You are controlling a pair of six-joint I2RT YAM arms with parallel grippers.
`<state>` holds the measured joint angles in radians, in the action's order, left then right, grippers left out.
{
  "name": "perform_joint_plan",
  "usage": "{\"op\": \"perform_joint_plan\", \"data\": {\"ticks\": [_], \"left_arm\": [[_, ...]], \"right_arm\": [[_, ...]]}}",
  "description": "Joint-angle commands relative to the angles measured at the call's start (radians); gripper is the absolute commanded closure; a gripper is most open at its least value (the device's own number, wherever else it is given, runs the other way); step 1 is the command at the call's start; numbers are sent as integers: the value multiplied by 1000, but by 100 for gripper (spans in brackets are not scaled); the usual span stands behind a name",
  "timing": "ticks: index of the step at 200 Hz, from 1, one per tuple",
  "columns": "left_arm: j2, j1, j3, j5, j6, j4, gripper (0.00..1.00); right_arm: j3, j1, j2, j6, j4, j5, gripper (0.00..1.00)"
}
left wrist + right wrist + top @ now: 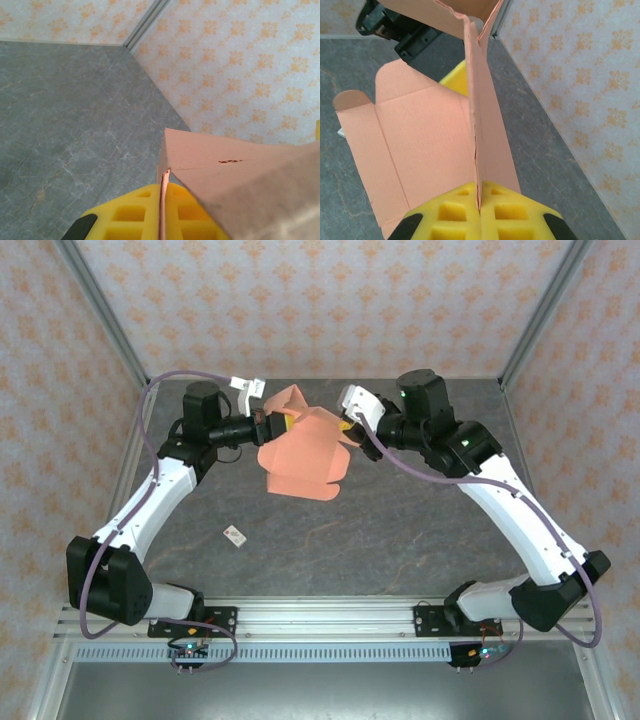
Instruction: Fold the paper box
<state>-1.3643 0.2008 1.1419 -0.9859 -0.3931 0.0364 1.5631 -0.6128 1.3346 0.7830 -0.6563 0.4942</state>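
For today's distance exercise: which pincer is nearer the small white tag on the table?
Left. The left pincer sits beyond the white tag, slightly right; the right pincer is farther right.

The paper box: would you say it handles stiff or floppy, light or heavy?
Probably light: the paper box is held aloft by thin edges in the left gripper and right gripper. Likely floppy at creases: panels stand at differing angles.

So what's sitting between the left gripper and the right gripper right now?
The paper box, partly folded, spans that gap in the top view; the left gripper and the right gripper are each shut on an edge of it.
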Motion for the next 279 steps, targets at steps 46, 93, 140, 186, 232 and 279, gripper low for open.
{"op": "perform_joint_plan", "data": {"ticks": [46,93,140,186,232,279], "left_arm": [[16,26,-25,78,83,54,100],[25,52,-172,76,71,7,100],[-77,71,-326,87,5,-131,95],[-284,110,-300,128,-37,-225,86],[-363,108,-277,213,-29,-230,58],[-311,97,-296,424,65,-92,35]], "right_arm": [[45,-17,58,-128,3,-183,100],[145,20,192,-203,-172,-151,100],[116,76,300,-201,-238,-17,100],[156,95,451,-207,-291,3,100],[189,107,547,-180,-326,-64,100],[271,107,632,-148,-364,-144,100]]}}
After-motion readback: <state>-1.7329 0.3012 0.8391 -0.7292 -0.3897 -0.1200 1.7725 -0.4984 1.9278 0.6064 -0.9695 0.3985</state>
